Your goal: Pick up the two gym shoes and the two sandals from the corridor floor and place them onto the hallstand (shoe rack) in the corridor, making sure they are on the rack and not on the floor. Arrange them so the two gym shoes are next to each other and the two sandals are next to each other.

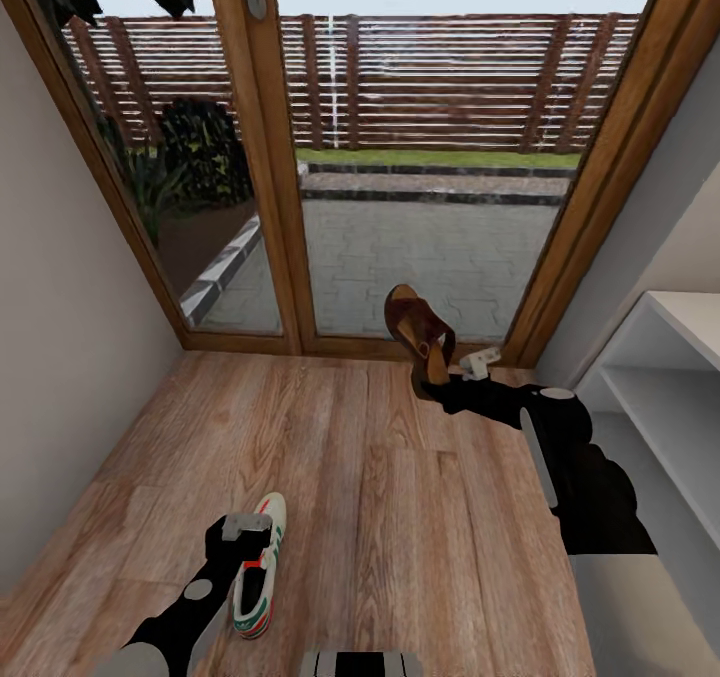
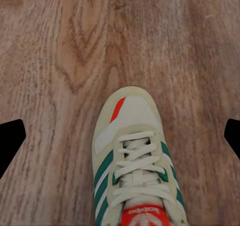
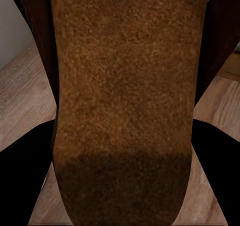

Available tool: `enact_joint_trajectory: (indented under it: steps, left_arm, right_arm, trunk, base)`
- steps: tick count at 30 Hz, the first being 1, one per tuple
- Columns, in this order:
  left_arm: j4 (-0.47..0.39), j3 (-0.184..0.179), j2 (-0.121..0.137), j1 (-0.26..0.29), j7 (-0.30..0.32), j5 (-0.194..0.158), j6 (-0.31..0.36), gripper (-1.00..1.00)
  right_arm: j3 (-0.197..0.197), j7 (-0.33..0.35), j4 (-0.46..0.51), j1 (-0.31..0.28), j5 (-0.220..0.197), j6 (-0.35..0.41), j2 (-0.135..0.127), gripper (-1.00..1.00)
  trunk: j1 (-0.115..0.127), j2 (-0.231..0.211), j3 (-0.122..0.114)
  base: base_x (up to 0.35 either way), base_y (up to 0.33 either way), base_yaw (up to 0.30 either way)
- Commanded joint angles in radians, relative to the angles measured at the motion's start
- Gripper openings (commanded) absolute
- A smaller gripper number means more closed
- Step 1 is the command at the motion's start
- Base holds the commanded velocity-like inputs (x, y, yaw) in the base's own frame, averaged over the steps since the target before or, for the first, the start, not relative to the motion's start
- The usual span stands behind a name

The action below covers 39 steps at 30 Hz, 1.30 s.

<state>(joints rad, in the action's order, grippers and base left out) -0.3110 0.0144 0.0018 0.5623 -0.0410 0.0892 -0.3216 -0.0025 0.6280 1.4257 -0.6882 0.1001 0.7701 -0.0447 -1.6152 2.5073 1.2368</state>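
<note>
In the head view a plank floor [image 1: 380, 497] runs to glazed wood-framed doors [image 1: 400, 157] looking onto a paved yard and slatted fence, with a pale rack [image 1: 660, 377] at the right; the right gripper [image 1: 437, 382] is clamped on a sandal [image 1: 415, 327] held upright in the air, and the left gripper [image 1: 245, 537] hangs over a shoe [image 1: 262, 567] lying on the floor. The left wrist view shows that shoe [image 2: 135, 166] on the planks [image 2: 60, 61] between widely parted fingertips [image 2: 10, 141], not touching it. The right wrist view shows the sandal's tan sole [image 3: 122, 111] close up between the dark fingers [image 3: 25, 176].
</note>
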Motion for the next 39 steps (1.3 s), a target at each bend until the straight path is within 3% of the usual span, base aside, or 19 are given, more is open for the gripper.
enact_joint_trajectory:
  steps: [1, 10, 21, 30, 39]
  left_arm:
    - [0.001, 0.002, 0.000, 0.001, -0.004, 0.009, -0.004, 1.00]
    - [0.002, 0.005, 0.000, 0.000, -0.004, 0.007, -0.006, 1.00]
    - [0.003, 0.006, -0.006, -0.002, -0.003, 0.009, -0.009, 1.00]
    - [0.003, 0.006, -0.006, -0.002, -0.003, 0.009, -0.012, 1.00]
    - [0.002, 0.006, -0.007, -0.002, -0.003, 0.010, -0.013, 1.00]
  right_arm:
    - [0.000, 0.009, 0.002, -0.001, 0.007, 0.003, 0.000, -1.00]
    - [0.003, 0.009, -0.002, -0.001, 0.007, 0.006, 0.000, -1.00]
    - [0.004, 0.009, -0.002, -0.001, 0.008, 0.006, 0.000, -1.00]
    - [0.003, 0.008, 0.002, -0.001, 0.010, 0.006, 0.000, -1.00]
    - [0.001, 0.009, 0.002, -0.001, 0.011, 0.006, 0.000, -1.00]
  trunk:
    - [0.000, 0.001, 0.006]
    - [-0.004, 0.003, 0.051]
    - [-0.004, 0.003, 0.058]
    - [-0.004, 0.003, 0.058]
    - [-0.004, 0.003, 0.058]
  base:
    - [0.000, 0.000, 0.121]
    - [0.000, 0.000, 0.146]
    - [-0.002, 0.000, 0.076]
    - [-0.219, 0.000, 0.001]
    - [-0.037, 0.000, 0.000]
